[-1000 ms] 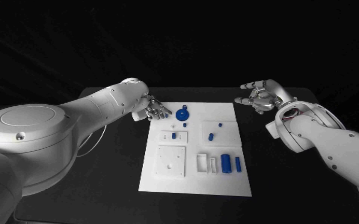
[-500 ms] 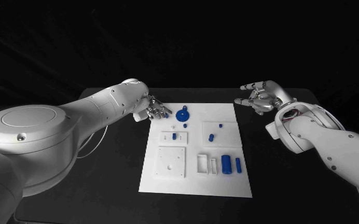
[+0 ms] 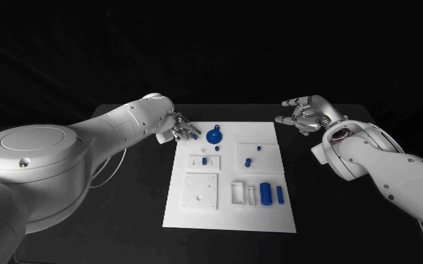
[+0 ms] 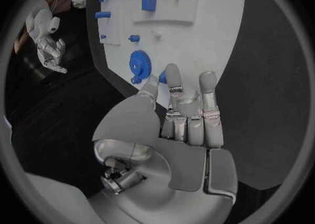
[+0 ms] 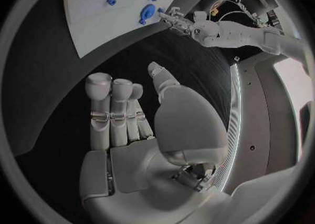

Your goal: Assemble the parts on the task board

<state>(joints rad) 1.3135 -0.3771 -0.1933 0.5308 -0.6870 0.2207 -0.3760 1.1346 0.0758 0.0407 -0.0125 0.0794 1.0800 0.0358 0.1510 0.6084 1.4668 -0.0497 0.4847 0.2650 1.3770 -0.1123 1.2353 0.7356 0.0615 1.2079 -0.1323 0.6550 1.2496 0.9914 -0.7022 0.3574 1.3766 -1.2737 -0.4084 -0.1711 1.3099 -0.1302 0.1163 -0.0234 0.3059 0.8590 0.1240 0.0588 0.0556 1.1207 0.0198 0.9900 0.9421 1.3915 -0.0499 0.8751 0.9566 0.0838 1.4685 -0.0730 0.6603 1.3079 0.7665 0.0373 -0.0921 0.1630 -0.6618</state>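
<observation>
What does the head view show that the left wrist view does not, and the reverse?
Head view alone: the thin blue cylinder lying at the task board's near edge. Left wrist view alone: the left robot hand's palm side, fingers raised and holding nothing. Both share: the blue gear close to the left robot hand, and the right robot hand off the board.

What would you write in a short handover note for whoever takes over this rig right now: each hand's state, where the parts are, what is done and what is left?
Left hand: holds nothing, fingers nearly closed, at the task board's far left corner, just beside the blue gear.
Right hand: holds nothing, fingers loosely curled, hovering off the board's far right corner.
Parts: gear at the board's far edge; small blue pieces mid-board; two blue cylinders near the front right.
Done: no part in hand yet.
Left: apparently the whole assembly, probably starting with the small blue piece at the left fingertips.
</observation>
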